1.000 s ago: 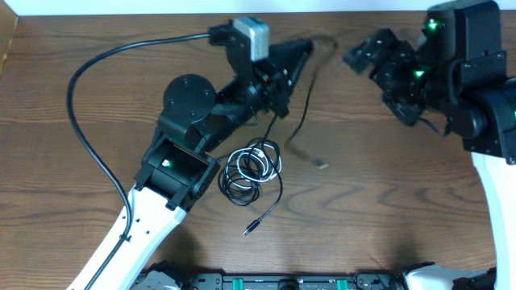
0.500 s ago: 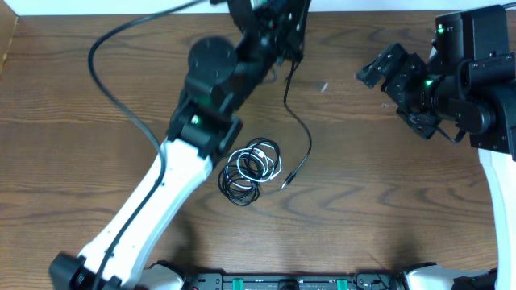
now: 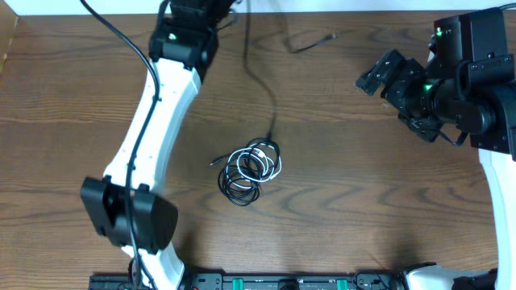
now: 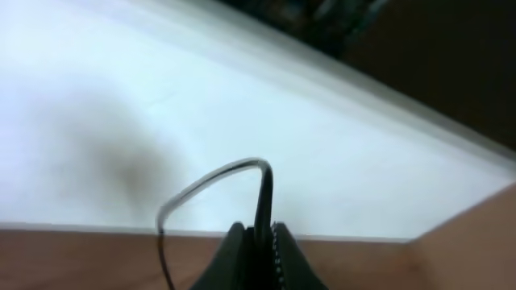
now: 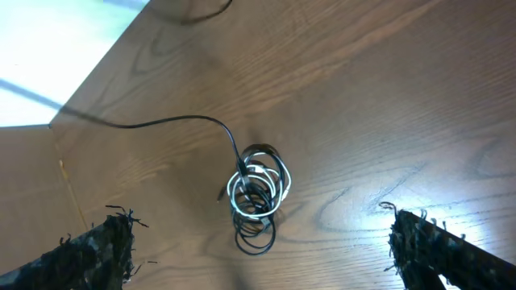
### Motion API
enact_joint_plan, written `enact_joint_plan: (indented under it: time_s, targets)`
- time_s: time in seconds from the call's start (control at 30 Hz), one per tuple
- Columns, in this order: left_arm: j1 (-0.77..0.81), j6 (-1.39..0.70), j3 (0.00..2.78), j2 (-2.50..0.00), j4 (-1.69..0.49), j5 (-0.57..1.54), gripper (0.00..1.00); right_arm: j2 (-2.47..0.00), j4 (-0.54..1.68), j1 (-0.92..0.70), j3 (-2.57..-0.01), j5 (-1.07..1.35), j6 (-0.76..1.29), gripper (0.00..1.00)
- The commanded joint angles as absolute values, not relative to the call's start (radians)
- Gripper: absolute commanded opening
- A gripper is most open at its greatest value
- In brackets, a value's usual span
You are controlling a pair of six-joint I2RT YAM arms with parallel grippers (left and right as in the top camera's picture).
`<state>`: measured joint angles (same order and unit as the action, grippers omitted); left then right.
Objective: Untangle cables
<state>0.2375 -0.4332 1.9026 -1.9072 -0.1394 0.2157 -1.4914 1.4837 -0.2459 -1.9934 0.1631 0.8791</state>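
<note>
A small tangled coil of black and white cables [image 3: 251, 167] lies mid-table; it also shows in the right wrist view [image 5: 256, 193]. One long black cable [image 3: 256, 80] hangs loose from my left gripper with one end over the coil, and its other plug end [image 3: 329, 36] lies at the far side. My left gripper [image 4: 258, 240] is shut on this black cable [image 4: 263, 189] beyond the far edge, outside the overhead view. A short plug end [image 3: 214, 161] sticks out left of the coil. My right gripper [image 3: 377, 72] is open and empty, held above the table to the right of the coil.
The left arm [image 3: 153, 105] stretches across the left half of the table to the far edge. A white surface [image 4: 242, 105] lies beyond the table's far edge. The right arm's body [image 3: 468, 72] fills the right side.
My left arm has swung out to the far edge, carrying the held black cable with it. The right gripper has barely moved.
</note>
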Motion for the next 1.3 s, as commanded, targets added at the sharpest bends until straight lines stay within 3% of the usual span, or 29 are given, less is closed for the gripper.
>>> enact_joint_plan:
  time_s: [0.0,0.3,0.33,0.37,0.4,0.43,0.8,1.03,1.27]
  targets:
    - [0.164,-0.297,1.924,-1.957,-0.181,0.231,0.07,-1.491,1.486,-0.244,-1.995,0.155,0.854,0.99]
    - [-0.101,-0.255,1.924,-2.041,-0.183,0.189,0.08,-1.491,1.526,-0.245,-1.995,0.155,0.824,0.99]
    - [-0.144,-0.234,1.924,-2.048,-0.186,0.172,0.17,-1.491,1.536,-0.245,-1.995,0.155,0.812,0.99]
    - [-0.174,-0.225,1.924,-2.053,-0.192,0.162,0.37,-1.491,1.546,-0.245,-1.995,0.155,0.812,0.99]
    - [-0.216,-0.221,1.924,-2.059,-0.206,0.160,0.84,-1.491,1.557,-0.246,-1.995,0.156,0.814,0.99]
    - [-0.244,-0.222,1.924,-2.067,-0.218,0.160,0.96,-1.491,1.561,-0.247,-1.995,0.156,0.814,0.99]
    - [-0.409,-0.221,1.918,-2.138,-0.594,0.175,0.97,-1.494,1.534,-0.312,-1.995,0.155,0.813,0.99]
    - [-0.353,-0.221,1.913,-2.138,-0.725,0.360,0.97,-1.522,1.534,-0.358,-1.995,0.155,0.805,0.99]
    - [-0.231,-0.217,1.883,-2.138,-1.049,0.311,0.95,-1.575,1.533,-0.402,-1.994,0.155,0.726,0.99]
